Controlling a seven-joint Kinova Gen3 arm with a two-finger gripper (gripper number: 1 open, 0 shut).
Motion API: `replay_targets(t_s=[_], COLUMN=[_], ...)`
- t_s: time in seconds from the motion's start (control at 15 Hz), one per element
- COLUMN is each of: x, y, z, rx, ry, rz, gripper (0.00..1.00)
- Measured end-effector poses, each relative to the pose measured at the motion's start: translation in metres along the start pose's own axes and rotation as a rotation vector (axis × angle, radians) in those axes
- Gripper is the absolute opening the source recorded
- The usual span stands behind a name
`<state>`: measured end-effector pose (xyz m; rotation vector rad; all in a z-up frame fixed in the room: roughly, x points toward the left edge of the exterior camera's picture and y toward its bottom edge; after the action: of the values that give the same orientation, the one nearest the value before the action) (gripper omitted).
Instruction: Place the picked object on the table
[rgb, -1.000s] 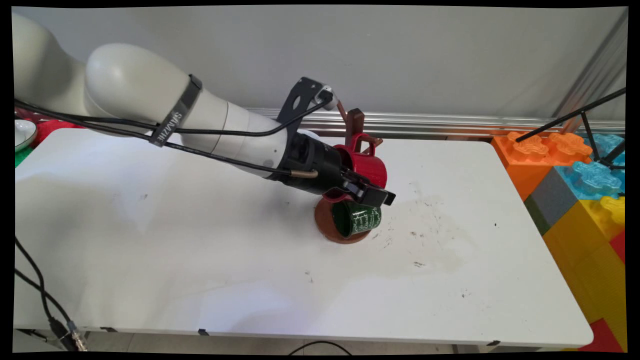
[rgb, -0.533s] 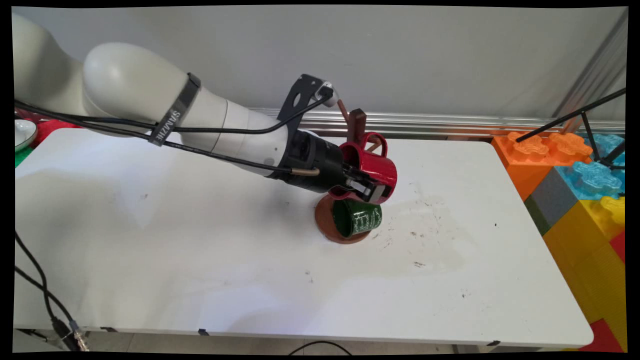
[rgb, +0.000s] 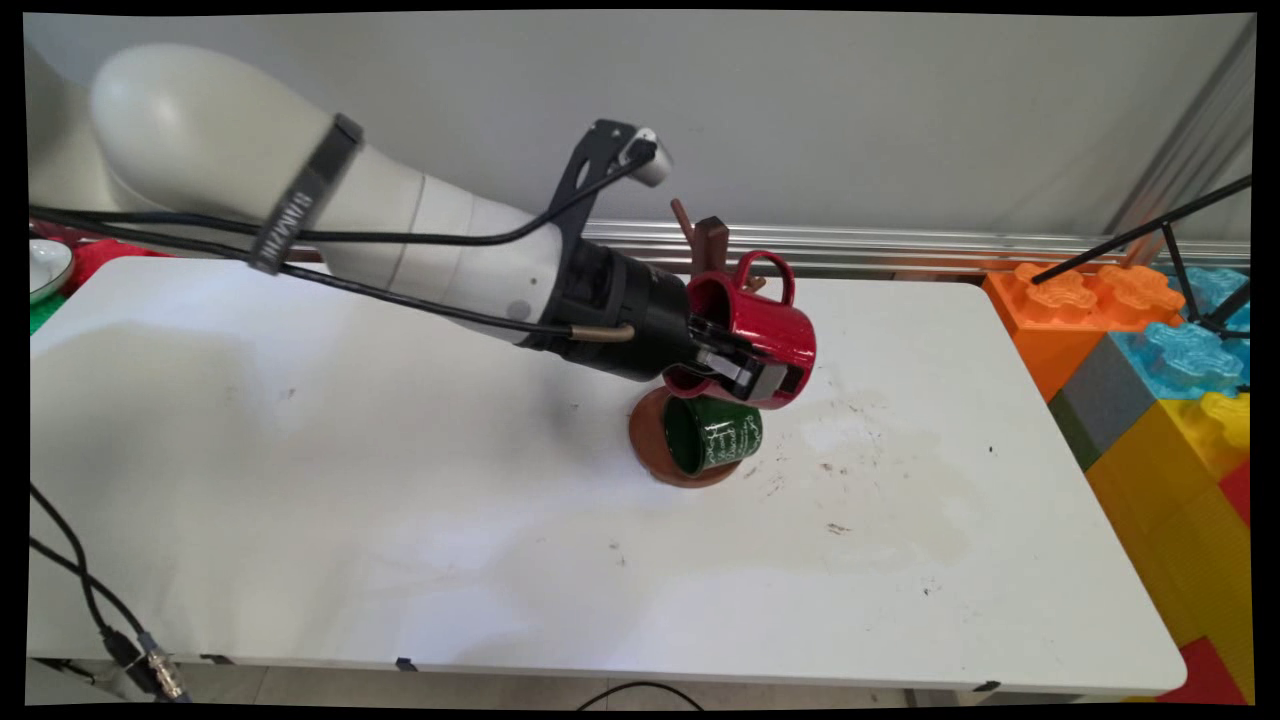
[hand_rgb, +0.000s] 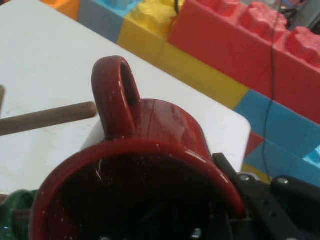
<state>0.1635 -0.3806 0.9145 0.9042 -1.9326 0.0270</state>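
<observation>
The gripper (rgb: 745, 368) was clamped on the wall of a red mug (rgb: 765, 330), one finger inside its mouth and one outside, and held it on its side above the table (rgb: 400, 520). The mug's handle (hand_rgb: 116, 95) pointed up, and a wooden peg (hand_rgb: 47, 119) of the brown mug tree (rgb: 711, 240) ended just beside it, clear of the loop. Just below the red mug a green mug (rgb: 712, 436) hung on its side, over the tree's round brown base (rgb: 648, 440). Big toy blocks (rgb: 1150, 370) in orange, blue, yellow and red stood off the table's right end.
</observation>
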Motion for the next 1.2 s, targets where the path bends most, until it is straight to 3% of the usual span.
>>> replay_targets(t_s=[0.4, 0.87, 1.2], x=[-0.001, 0.006, 0.014], y=[0.018, 0.010, 0.001], z=[-0.034, -0.071, -0.103], rx=[-0.037, -0.019, -0.019], ry=[-0.041, -0.098, -0.174], rz=[0.083, 0.197, 0.299], gripper=[0.00, 0.00, 0.00])
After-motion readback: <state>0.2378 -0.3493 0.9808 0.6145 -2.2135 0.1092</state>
